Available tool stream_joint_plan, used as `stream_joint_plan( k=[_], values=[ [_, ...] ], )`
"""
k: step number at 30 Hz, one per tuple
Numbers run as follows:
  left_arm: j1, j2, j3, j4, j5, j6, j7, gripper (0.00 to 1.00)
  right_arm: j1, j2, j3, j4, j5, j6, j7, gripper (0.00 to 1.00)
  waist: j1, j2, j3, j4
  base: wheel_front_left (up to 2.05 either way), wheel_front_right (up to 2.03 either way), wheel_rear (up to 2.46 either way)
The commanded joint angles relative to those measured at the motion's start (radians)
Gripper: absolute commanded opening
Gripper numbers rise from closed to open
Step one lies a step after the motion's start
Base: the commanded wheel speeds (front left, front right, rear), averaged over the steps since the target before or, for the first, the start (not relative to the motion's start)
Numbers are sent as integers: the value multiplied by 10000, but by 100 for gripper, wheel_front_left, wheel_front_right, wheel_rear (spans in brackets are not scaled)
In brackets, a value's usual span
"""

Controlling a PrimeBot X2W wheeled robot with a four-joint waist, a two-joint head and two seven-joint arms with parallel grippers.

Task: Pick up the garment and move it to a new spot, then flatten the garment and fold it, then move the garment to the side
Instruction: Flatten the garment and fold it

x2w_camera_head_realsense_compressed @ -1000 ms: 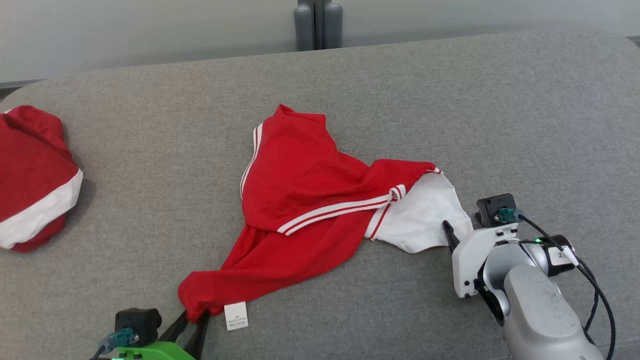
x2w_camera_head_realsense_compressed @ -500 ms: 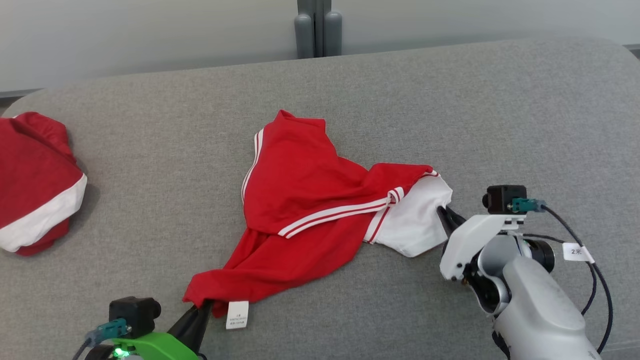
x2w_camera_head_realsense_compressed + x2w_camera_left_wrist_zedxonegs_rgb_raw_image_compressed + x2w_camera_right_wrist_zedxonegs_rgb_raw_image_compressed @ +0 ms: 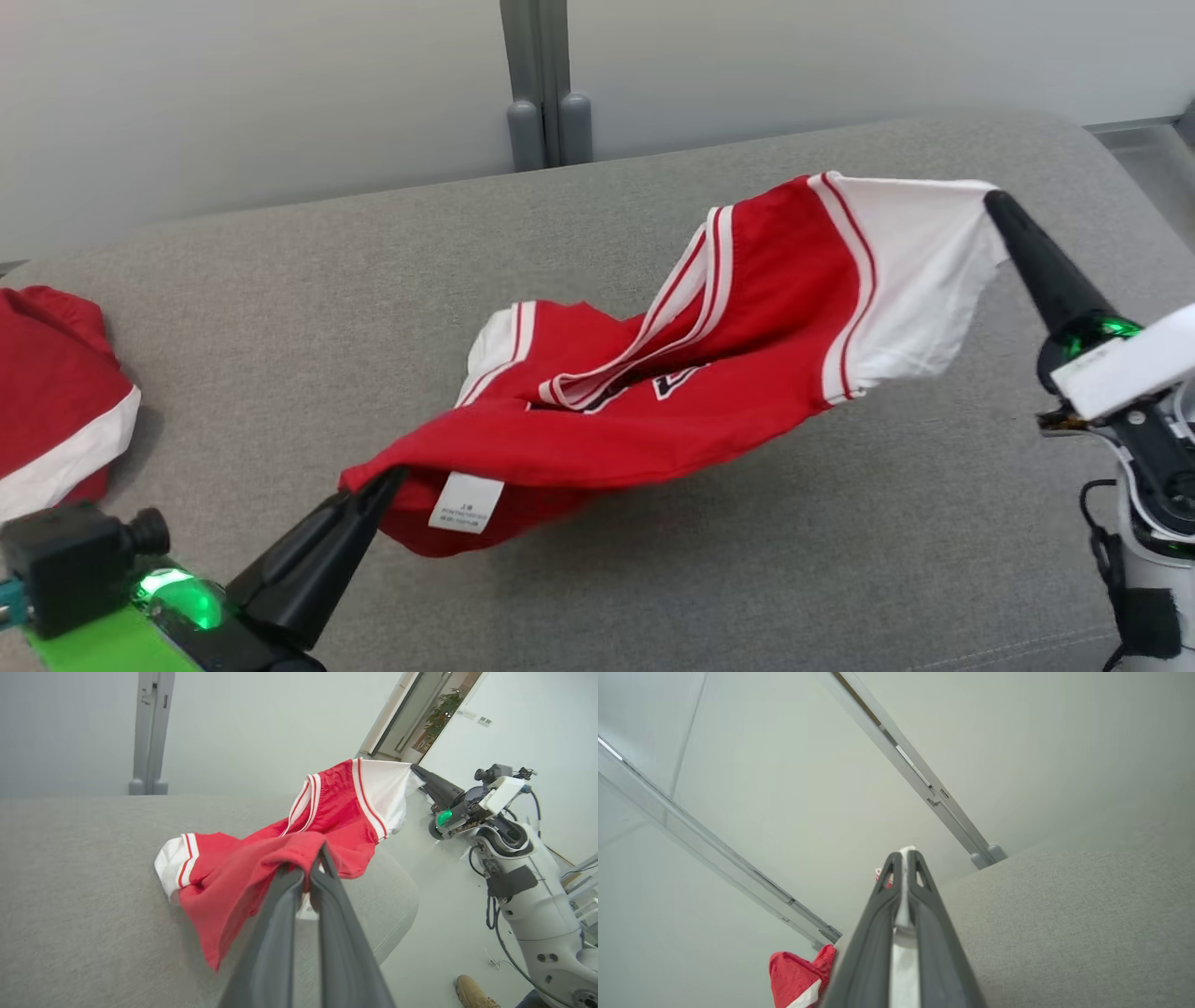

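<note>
The garment [image 3: 738, 308] is a red shirt with white sleeves and white stripes, lifted off the grey surface [image 3: 280, 308] and stretched between both arms. My left gripper [image 3: 385, 478] at the lower left is shut on its red hem beside a white label [image 3: 466, 501]. In the left wrist view the fingers [image 3: 312, 858] pinch the red cloth [image 3: 280, 854]. My right gripper [image 3: 991, 196] at the upper right is shut on the white sleeve's corner, raised higher than the left. In the right wrist view a white edge [image 3: 903, 905] sits between the closed fingers [image 3: 903, 856].
A second red and white garment [image 3: 47, 411] lies bunched at the surface's left edge, also in the right wrist view [image 3: 798, 975]. A grey post [image 3: 541, 84] stands against the wall behind. A shoe [image 3: 474, 991] is on the floor by the robot base.
Both grippers have shut on the garment and raised it off the surface, the right one higher. The garment has unfurled between them. The head camera has also shifted.
</note>
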Motion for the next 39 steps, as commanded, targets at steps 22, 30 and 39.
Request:
stream_joint_plan(
  k=[22, 30, 39],
  values=[
    [-5231, 2311, 1235, -1723, -3483, 1392, 3108, 0, -3078, 639, -2957, -2543, 1291, 2, 2245, 0, 0, 0, 1336, -1659, 0, 0, 0],
    [-9788, 2458, 43, 2645, -1590, 1012, 3385, 0, -7715, 643, -2470, 1322, -1811, 2, 1196, 0, 0, 0, 3857, -1274, 0, 0, 0],
    [-15559, 677, -1744, 8247, 1856, 256, 568, 0, -12733, 654, -2111, 6439, -3383, 2, -2098, 0, 0, 0, 5900, -830, 0, 0, 0]
  ],
)
